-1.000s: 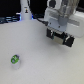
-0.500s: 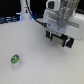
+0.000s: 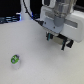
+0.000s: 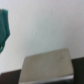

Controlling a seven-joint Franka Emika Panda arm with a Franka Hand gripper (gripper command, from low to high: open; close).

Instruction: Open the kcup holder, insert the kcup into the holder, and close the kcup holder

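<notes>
The kcup point(image 3: 15, 59) lay alone on the white tabletop point(image 3: 35, 60), at about eight o'clock in the exterior view, well apart from the end effector point(image 3: 56, 38) at about one o'clock. Its fingers stood apart. The kcup holder point(image 4: 48, 67) showed in neither view.

the kcup point(image 3: 15, 59) is green with a pale top, lying on a plain white desk point(image 3: 35, 55). the arm's casing point(image 3: 60, 22) is white, with a dark tool point(image 3: 56, 39) beneath it. in the wrist view a greyish-beige surface point(image 4: 49, 68) shows, beside a teal-green patch point(image 4: 4, 27).
</notes>
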